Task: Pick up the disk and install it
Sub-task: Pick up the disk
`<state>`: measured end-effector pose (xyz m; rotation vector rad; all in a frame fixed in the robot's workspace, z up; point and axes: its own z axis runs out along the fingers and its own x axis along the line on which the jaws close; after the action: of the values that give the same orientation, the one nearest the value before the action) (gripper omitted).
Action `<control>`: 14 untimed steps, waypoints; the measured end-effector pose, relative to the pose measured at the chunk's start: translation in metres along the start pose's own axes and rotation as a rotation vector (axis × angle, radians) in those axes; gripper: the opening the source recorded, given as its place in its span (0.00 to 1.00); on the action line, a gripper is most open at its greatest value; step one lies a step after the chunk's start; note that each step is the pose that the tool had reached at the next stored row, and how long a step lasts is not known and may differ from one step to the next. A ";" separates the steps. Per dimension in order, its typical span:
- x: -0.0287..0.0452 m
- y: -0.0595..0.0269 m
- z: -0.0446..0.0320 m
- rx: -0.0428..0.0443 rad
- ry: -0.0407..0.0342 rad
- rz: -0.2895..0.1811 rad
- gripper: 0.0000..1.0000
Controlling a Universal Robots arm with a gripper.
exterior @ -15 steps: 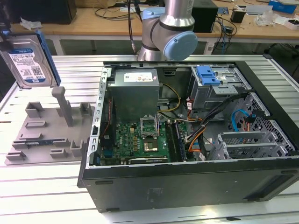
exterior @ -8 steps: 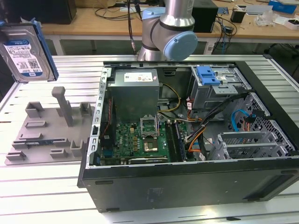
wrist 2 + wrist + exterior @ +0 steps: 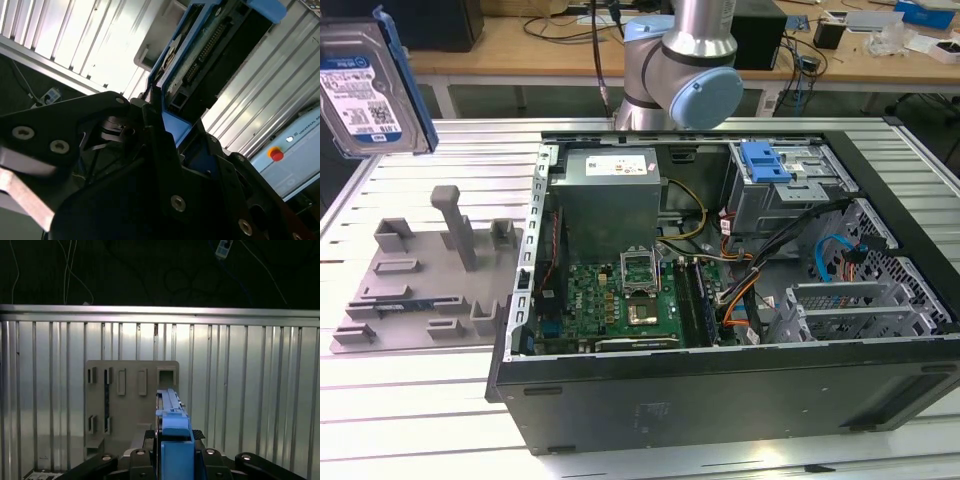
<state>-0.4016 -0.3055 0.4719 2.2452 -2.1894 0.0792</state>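
Observation:
The disk (image 3: 362, 92) hangs in the air at the exterior view's far left, high above the table. It is a silver drive with a white-and-blue label and a blue bracket along its edge. In the first wrist view the disk (image 3: 172, 412) stands edge-on, and my gripper (image 3: 174, 442) is shut on its blue bracket. The second wrist view shows the disk's connector end (image 3: 210, 47) sticking out beyond my black gripper (image 3: 167, 122). The grey holder plate (image 3: 131, 397) lies below the disk on the slatted table.
An open computer case (image 3: 720, 330) fills the middle and the exterior view's right, with a drive cage and blue latch (image 3: 766, 163) at its far corner. The grey holder plate (image 3: 420, 270) lies left of the case. The arm's base (image 3: 682, 65) stands behind the case.

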 end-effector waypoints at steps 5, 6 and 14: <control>0.0008 -0.0009 -0.0203 0.0001 -0.0006 0.000 0.37; 0.0010 -0.0011 -0.0237 -0.0001 -0.0007 0.000 0.37; 0.0013 -0.0015 -0.0327 0.0000 -0.0008 0.000 0.37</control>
<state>-0.4012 -0.3055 0.5047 2.2457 -2.1897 0.0783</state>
